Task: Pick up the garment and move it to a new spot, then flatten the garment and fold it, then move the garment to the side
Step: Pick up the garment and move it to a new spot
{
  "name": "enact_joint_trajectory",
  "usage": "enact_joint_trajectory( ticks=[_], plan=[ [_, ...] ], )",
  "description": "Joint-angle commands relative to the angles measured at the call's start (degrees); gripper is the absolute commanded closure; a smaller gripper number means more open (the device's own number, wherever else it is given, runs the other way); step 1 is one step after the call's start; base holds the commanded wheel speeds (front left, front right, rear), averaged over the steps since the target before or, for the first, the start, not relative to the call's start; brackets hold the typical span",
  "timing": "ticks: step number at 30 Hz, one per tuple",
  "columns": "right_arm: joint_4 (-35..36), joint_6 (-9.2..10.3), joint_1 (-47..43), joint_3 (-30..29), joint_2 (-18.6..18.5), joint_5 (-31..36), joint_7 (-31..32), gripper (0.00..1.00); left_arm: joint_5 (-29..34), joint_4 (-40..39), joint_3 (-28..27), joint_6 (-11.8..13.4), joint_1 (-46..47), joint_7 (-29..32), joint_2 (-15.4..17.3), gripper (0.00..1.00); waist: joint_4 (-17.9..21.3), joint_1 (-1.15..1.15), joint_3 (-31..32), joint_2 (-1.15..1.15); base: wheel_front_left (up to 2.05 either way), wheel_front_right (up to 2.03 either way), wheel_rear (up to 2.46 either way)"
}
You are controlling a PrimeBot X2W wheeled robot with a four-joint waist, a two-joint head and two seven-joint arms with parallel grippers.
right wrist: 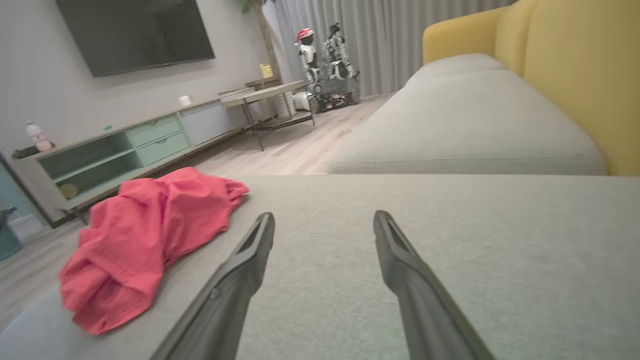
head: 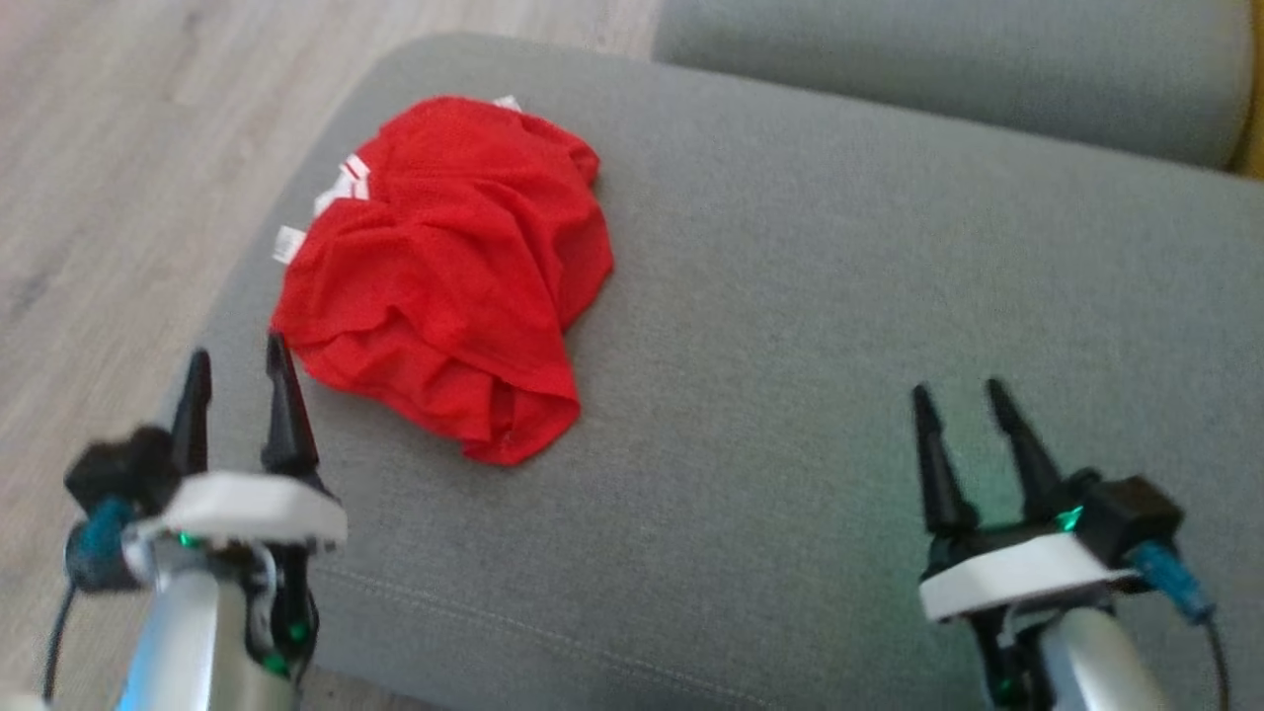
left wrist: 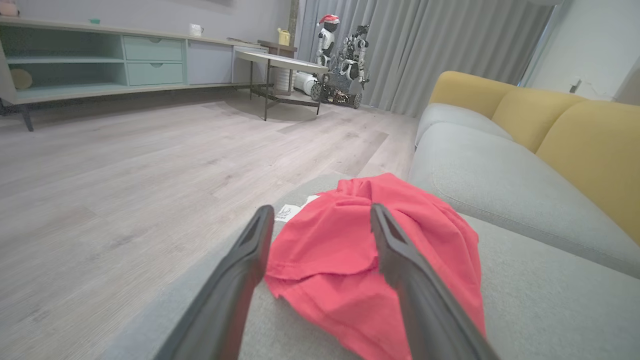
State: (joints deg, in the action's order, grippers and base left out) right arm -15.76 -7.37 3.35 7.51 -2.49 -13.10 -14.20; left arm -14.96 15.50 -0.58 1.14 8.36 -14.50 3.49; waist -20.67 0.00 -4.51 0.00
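— Home or lab?
— Home, a living room, going by the grey sofa (head: 790, 296) with yellow backs (left wrist: 590, 150)
— Anything else to show it?
— Flat TV (right wrist: 135, 32) on the wall (right wrist: 50, 85), over a long low cabinet (left wrist: 100, 90) with open shelves (left wrist: 65, 72) and drawers (left wrist: 152, 49), a mug (left wrist: 196, 30) on top. Pale wood-look floor (left wrist: 125, 175), grey curtains (left wrist: 425, 50) reaching down to it, a small table (left wrist: 282, 62) in front
— Purely domestic, then?
— Not quite: a small robot (left wrist: 327, 37) in a Santa hat (left wrist: 328, 20) parked by the curtains, next to a dark machine (left wrist: 345, 82) on wheels
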Motion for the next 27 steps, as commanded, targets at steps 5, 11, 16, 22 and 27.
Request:
enact_joint_trajectory(
  ticks=[5, 11, 16, 22, 27],
  plan=[
    [5.6, -0.12, 4.2, -3.6, -0.4, 2.9, 0.7, 0.0, -0.8, 6.7, -1.5, -2.3, 13.2, 3.3, 4.4, 0.0, 4.0, 0.0, -6.8, 0.0, 0.0, 0.0, 0.0],
    [8.8, -0.12, 6.1, -5.5, -0.4, -0.5, 2.2, 0.0, -0.7, 17.7, -0.5, -3.6, 24.5, 11.8, 8.3, 0.0, 7.3, 0.0, -10.8, 0.0, 0.0, 0.0, 0.0],
    [11.1, -0.12, 6.9, -4.4, -0.4, 0.2, 2.7, 0.0, -0.4, 26.3, 0.4, -4.4, 32.2, 17.7, 11.2, 0.0, 9.5, 0.0, -13.3, 0.0, 0.0, 0.0, 0.0],
    [11.8, -0.12, 7.5, -4.2, -0.4, 0.2, 2.8, 0.0, 1.0, 35.1, 1.9, -4.6, 38.0, 21.9, 14.3, 0.0, 11.8, 0.0, -15.3, 0.0, 0.0, 0.0, 0.0],
    [11.8, -0.12, 7.9, -4.1, -0.4, 0.0, 2.4, 0.0, 0.9, 40.4, 2.6, -5.3, 40.8, 23.3, 15.5, 0.0, 13.2, 0.0, -16.6, 0.0, 0.0, 0.0, 0.0]
  ],
)
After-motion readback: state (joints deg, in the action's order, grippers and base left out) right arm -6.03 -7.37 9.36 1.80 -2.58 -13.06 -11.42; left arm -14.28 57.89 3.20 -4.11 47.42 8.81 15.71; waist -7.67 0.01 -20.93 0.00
